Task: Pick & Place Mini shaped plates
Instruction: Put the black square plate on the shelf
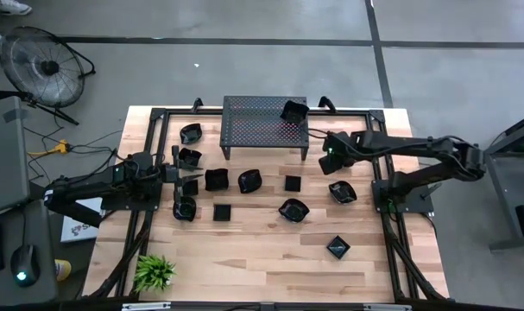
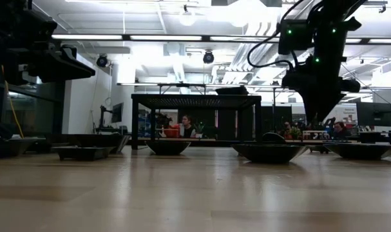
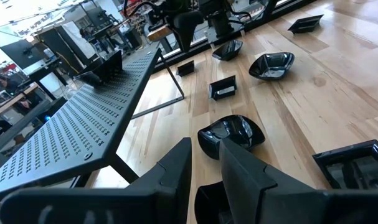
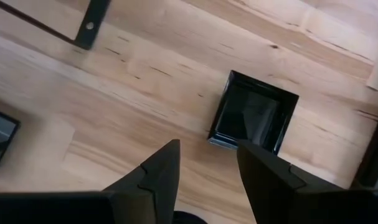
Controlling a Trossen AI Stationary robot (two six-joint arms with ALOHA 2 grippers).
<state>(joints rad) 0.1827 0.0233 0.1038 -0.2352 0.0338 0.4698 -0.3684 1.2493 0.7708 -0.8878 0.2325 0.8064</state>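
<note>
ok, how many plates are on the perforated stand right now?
1: a plate at the right end of the stand. All the other plates in view lie on the table.

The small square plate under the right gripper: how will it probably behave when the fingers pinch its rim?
The square plate looks glossy, so the right gripper, open above it, might slip on the rim. It seems stiff, keeping straight edges. It sits flat on the table, so it probably slides rather than rolls.

The left pincer (image 3: 204, 163) is a little open over the wooden table (image 3: 338, 99). Shiny black little plates (image 3: 231, 133) lie near a black metal stand with holes (image 3: 70, 134).
</note>
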